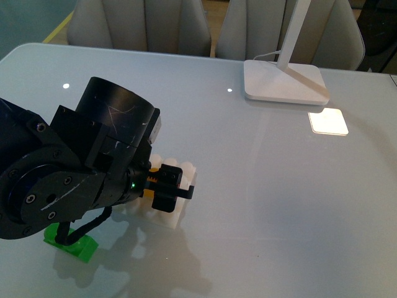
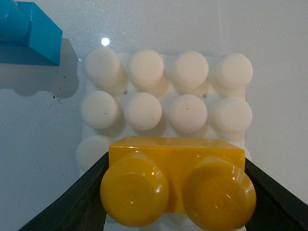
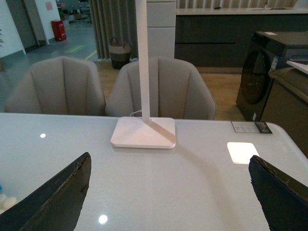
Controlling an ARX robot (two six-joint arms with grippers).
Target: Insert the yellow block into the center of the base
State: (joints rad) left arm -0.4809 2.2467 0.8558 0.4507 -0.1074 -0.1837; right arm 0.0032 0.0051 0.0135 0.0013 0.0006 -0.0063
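Left gripper (image 2: pixel 176 192) pinches the yellow block (image 2: pixel 175 153) by its short ends over the base (image 2: pixel 144 111); it looks light, rigid and likely slippery.

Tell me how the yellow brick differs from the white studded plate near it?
The yellow brick is glossy yellow; the plate is matte white. The brick has two studs; the plate shows rows of four. The brick is clamped in the left gripper; the plate lies flat on the table. Both carry round studs.
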